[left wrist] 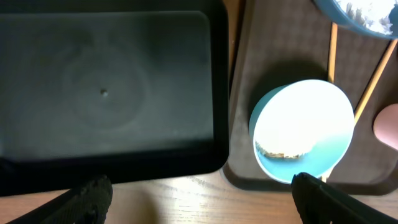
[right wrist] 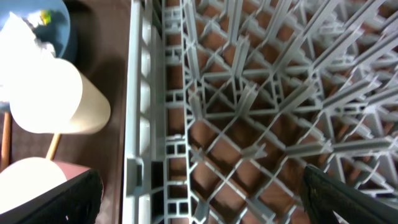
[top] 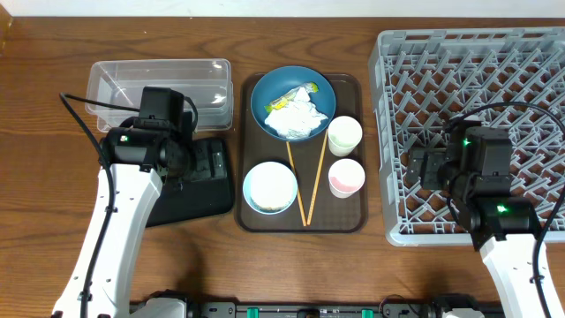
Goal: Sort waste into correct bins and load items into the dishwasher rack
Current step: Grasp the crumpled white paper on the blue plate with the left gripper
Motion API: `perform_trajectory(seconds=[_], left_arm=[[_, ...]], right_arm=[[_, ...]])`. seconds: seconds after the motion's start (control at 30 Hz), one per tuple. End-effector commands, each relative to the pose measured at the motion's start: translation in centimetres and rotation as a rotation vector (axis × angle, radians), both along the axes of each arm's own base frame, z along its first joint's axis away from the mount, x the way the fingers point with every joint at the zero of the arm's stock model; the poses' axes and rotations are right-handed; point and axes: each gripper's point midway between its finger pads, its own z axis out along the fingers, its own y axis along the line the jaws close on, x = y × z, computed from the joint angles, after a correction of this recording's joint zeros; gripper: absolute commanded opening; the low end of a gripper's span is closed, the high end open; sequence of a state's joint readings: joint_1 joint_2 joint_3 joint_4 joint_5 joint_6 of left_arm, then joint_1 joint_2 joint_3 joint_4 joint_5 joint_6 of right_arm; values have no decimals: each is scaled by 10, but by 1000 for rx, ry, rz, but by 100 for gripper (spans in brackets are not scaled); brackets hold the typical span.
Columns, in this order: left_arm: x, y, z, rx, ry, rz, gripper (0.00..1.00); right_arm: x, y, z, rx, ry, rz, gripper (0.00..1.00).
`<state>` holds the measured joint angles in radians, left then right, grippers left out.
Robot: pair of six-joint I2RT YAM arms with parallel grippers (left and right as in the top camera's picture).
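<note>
two hands, both empty. the left gripper (left wrist: pixel 205 198) hangs with jaws spread wide over the near edge of the black tray (left wrist: pixel 112 93). the right gripper (right wrist: pixel 205 208), equally wide, hovers above the dishwasher rack (right wrist: pixel 261 124), just inside its left wall.

the light-blue bowl (left wrist: pixel 305 130) sits to the right of the left hand on the brown serving tray (top: pixel 353 221), with rice grains (left wrist: pixel 280 150) heaped at its near side. the napkin (top: pixel 298 115) lies in the dark-blue dish (top: pixel 265 93), further off on that side. the pale-green cup (right wrist: pixel 56 99) and the pink cup (right wrist: pixel 31 177) stand just left of the right hand.

my read: sorting not begun. for the bowl i would take the rim nearest the hand, away from the chopsticks (left wrist: pixel 374 78) beside it. i would carry it level and tip it only once it is over a bin.
</note>
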<state>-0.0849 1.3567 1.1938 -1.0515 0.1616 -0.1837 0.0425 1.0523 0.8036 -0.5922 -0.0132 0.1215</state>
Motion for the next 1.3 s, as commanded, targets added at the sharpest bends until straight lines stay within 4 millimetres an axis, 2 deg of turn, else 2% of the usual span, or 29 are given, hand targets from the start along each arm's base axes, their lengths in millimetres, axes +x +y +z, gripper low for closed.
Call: perform_trajectory(seconds=[0.0, 0.07, 0.13, 0.3, 0.4, 0.53, 0.73, 0.87, 1.03, 1.13, 1.2, 1.27], left_arm=[[17, -12, 12, -73, -74, -14, 95], [34, -24, 21, -125, -153, -52, 95], [47, -29, 29, -119, -218, -74, 95], [88, -56, 48, -102, -400, -177, 94], [114, -68, 49, -50, -487, -191, 94], [142, -103, 41, -61, -569, -278, 94], [169, -151, 1, -89, -594, -353, 94], [176, -166, -34, -89, -557, -377, 93], [173, -175, -75, -78, -480, -400, 89], [170, -179, -93, -73, -444, -411, 80], [169, -179, -99, -70, -431, -413, 66], [168, -179, -103, -69, -423, -414, 59]], right_arm=[[3, 5, 8, 10, -17, 25, 99], [3, 5, 9, 9, -19, 26, 99], [3, 5, 9, 9, -18, 25, 99], [3, 5, 9, 9, -18, 25, 99], [3, 5, 8, 9, -17, 26, 99], [3, 5, 8, 9, -16, 25, 99], [3, 5, 8, 9, -15, 25, 99], [2, 5, 8, 9, -14, 25, 99], [2, 5, 8, 9, -14, 25, 99], [3, 5, 8, 9, -14, 25, 99], [2, 5, 8, 9, -14, 25, 99], [2, 5, 8, 10, -13, 25, 99]])
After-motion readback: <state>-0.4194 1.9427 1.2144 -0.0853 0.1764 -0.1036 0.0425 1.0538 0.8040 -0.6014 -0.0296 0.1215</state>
